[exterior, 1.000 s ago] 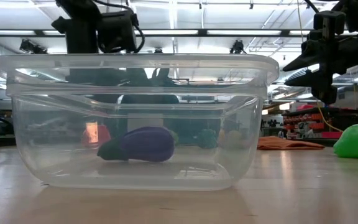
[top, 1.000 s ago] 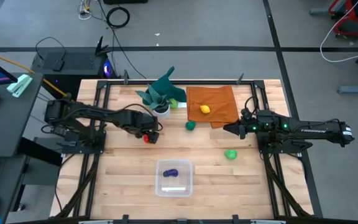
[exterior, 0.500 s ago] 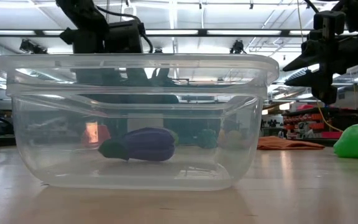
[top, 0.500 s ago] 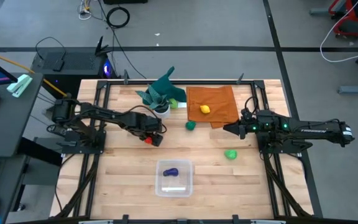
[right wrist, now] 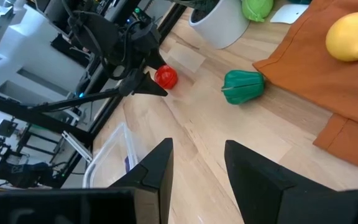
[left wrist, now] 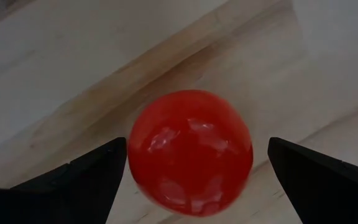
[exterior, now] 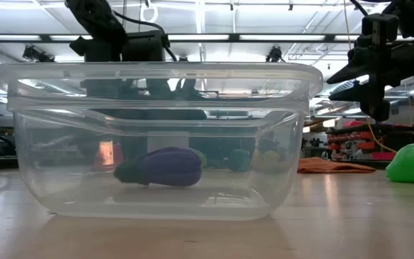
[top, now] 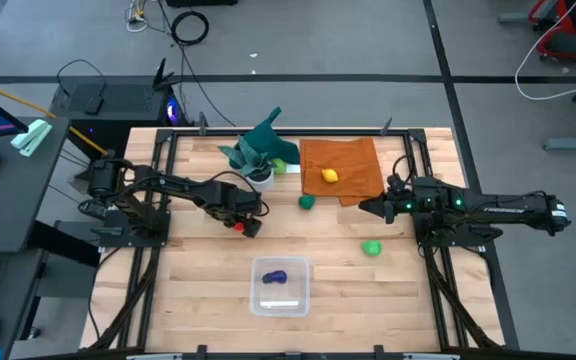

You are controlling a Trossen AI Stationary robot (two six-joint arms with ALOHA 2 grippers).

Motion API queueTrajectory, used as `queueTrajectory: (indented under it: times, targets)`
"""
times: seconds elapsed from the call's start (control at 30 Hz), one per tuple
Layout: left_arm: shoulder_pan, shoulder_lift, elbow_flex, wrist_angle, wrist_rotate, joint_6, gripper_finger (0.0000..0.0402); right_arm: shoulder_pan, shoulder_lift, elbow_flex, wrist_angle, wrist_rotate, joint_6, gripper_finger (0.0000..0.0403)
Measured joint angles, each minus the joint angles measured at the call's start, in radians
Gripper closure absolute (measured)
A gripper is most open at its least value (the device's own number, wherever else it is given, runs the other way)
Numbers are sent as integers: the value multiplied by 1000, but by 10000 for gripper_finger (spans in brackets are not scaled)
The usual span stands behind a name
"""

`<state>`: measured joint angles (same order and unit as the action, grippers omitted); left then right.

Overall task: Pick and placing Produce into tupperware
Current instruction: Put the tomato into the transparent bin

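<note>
The red toy point(left wrist: 190, 152) lies on the wood between the fingers of my open left gripper point(left wrist: 197, 143), which is down over it left of the table's middle point(top: 249, 222). The clear tupperware point(top: 280, 286) stands near the table's near edge, and the purple eggplant point(exterior: 165, 167) lies on its floor. On the wood are the dark green piece point(top: 308, 201) and a light green piece point(top: 371, 247). The yellow piece point(top: 330, 176) rests on the orange cloth. My right gripper point(top: 366, 207) hovers open at the table's right, holding nothing. My left gripper comes at the red toy from above, one finger on each side of it. One fingertip point(left wrist: 114, 155) stands right at the toy's side point(left wrist: 135, 149); I cannot tell whether it touches. The other fingertip is clearly apart. The toy rests on the table.
A teal-leaved plant in a white pot point(top: 259, 152) stands at the far side, with another light green piece point(right wrist: 257, 7) beside it. The orange cloth point(top: 346, 160) lies to the right of the pot. Bare wood lies between the red toy and the tupperware.
My left gripper has moved a little toward the table's right edge, settling over the red toy with its arm stretched farther out. The eggplant has shifted slightly on the tupperware's floor.
</note>
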<state>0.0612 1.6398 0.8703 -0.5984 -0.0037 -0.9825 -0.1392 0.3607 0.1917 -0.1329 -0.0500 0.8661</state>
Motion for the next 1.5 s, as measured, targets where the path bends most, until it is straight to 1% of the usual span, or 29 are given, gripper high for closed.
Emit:
queueTrajectory:
  times: [0.17, 0.5, 0.77, 0.93, 1.2, 1.5]
  targets:
    - [0, 0, 0, 0, -2, 0, 6, 0, 0, 0, 0, 0, -3, 291]
    - [0, 0, 0, 0, -11, 1, 66, 0, 0, 0, -1, 0, -4, 291]
    - [0, 0, 0, 0, -11, 11, 98, 0, 0, 0, -1, 0, -4, 291]
    - [0, 0, 0, 0, -11, 11, 108, 0, 0, 0, -1, 0, -5, 291]
    - [-1, -2, 0, 0, -13, 11, 111, 0, 0, 0, -1, 0, -5, 291]
    - [-26, -2, 0, 2, -29, 10, 134, 0, 0, 0, -1, 0, -5, 291]
